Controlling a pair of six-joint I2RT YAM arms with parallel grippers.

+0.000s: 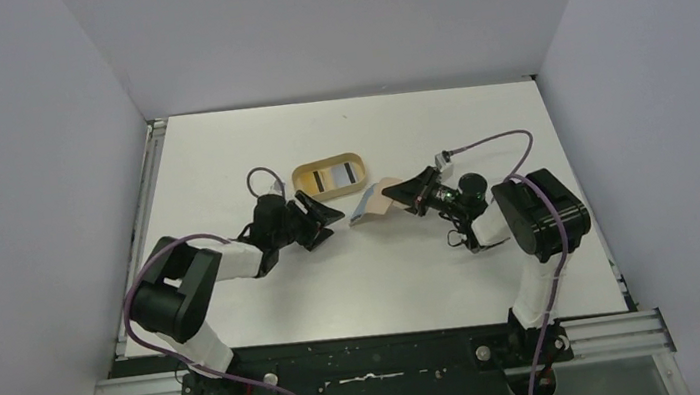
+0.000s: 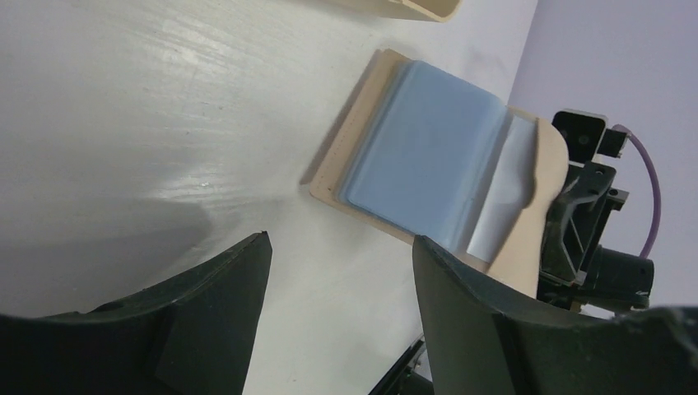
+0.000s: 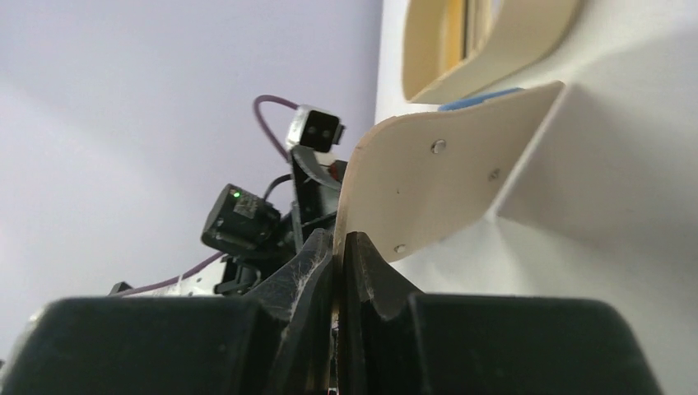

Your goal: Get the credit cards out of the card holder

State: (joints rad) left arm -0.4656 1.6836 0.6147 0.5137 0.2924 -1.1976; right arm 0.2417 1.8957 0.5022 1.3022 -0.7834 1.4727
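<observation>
The tan-brown folding card holder is open mid-tabletop, its long axis running left to right and its light blue inner panel facing up. Its left end is tilted. Its right flap rises, clenched in the right tool. The left tool hovers just beside the left end, released and grasping nothing. Behind stands an oval tan rimmed tray holding pale, dark-banded credit cards.
</observation>
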